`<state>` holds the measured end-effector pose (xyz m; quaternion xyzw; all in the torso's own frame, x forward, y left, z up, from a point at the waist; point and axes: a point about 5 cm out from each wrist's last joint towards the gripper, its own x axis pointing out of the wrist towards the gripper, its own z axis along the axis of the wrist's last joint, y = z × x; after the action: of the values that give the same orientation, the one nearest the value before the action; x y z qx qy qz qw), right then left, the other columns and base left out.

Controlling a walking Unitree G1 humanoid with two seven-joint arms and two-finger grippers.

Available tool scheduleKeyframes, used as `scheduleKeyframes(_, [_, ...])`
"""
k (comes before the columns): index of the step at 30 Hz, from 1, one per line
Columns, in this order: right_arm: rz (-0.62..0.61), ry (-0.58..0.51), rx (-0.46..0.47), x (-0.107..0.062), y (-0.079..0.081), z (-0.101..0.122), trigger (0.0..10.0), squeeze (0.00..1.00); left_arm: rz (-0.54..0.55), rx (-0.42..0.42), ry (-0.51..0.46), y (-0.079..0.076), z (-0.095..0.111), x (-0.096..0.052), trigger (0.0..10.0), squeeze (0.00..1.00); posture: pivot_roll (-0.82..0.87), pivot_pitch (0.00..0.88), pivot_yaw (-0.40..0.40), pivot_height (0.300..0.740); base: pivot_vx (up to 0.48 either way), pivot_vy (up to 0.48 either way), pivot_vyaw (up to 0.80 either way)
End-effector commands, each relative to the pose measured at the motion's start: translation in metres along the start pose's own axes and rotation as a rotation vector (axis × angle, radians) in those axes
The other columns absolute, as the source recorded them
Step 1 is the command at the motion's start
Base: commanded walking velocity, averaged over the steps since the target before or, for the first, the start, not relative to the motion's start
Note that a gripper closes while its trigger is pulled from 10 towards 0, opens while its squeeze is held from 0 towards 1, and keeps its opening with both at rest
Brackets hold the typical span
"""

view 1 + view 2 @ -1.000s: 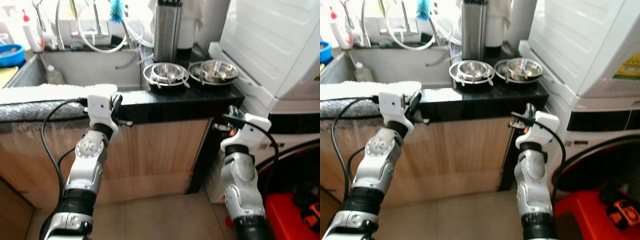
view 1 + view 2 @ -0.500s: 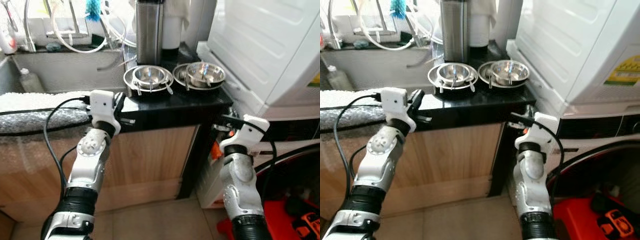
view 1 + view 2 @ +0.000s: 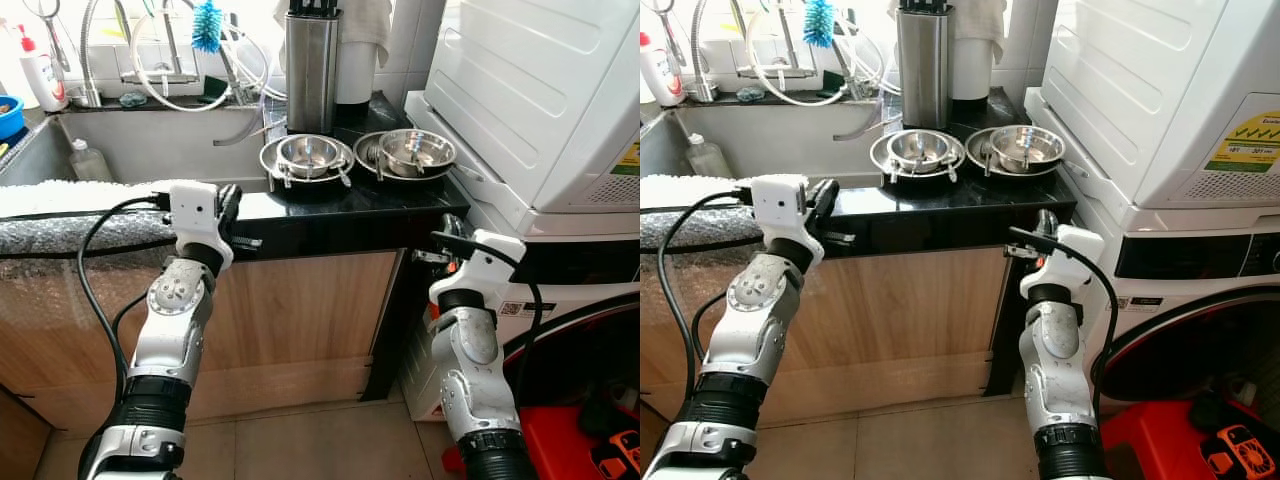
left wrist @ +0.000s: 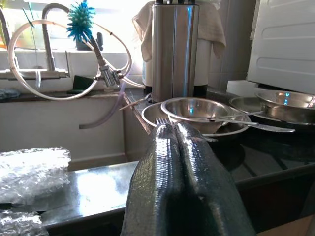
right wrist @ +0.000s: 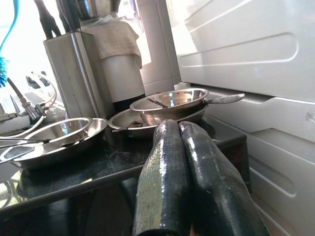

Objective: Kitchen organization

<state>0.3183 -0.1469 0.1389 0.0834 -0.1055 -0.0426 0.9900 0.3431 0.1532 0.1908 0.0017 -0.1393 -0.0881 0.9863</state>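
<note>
Two steel bowls sit side by side on the black countertop (image 3: 330, 205). The left bowl (image 3: 306, 155) rests on a plate with cutlery in it, and the right bowl (image 3: 406, 150) also holds cutlery. A tall steel knife block (image 3: 311, 70) stands behind them. My left gripper (image 3: 228, 203) is shut and empty, held at the counter's front edge, left of the bowls; its fingertips (image 4: 173, 130) point toward the left bowl (image 4: 194, 110). My right gripper (image 3: 448, 230) is shut and empty, just below the counter's right corner, its fingers (image 5: 170, 142) aimed at the right bowl (image 5: 170, 101).
A sink (image 3: 130, 140) with a faucet, hoses and a blue brush (image 3: 206, 25) lies to the left. Bubble wrap covers the sink's front edge. A white washing machine (image 3: 560, 120) stands close on the right. Something red (image 3: 590, 445) is on the floor.
The whole picture has shifted as the camera moved, and the counter now sits more central. Both grippers keep the same raised pose and stay shut.
</note>
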Motion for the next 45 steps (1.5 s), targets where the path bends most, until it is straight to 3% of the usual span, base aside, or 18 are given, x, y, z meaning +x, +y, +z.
scheduleKeyframes(1, [0.006,-0.016,0.004,0.0015,0.0013,0.0035,10.0,0.00,0.005,-0.011,0.009,0.0008,-0.0001,-0.0008,10.0,0.00,-0.02,0.000,-0.045,0.740,0.000,0.345,0.00])
scheduleKeyframes(35, [0.007,-0.022,0.019,0.0037,0.0035,0.0024,10.0,0.00,-0.010,-0.011,-0.005,-0.0010,0.0059,0.0036,10.0,0.00,-0.01,0.000,-0.037,0.740,0.000,0.431,-0.12])
scheduleKeyframes(45, [0.011,-0.025,0.017,0.0037,0.0042,0.0023,10.0,0.00,-0.026,0.002,-0.014,-0.0061,0.0077,0.0039,10.0,0.00,-0.01,0.000,-0.036,0.740,0.000,0.027,0.00])
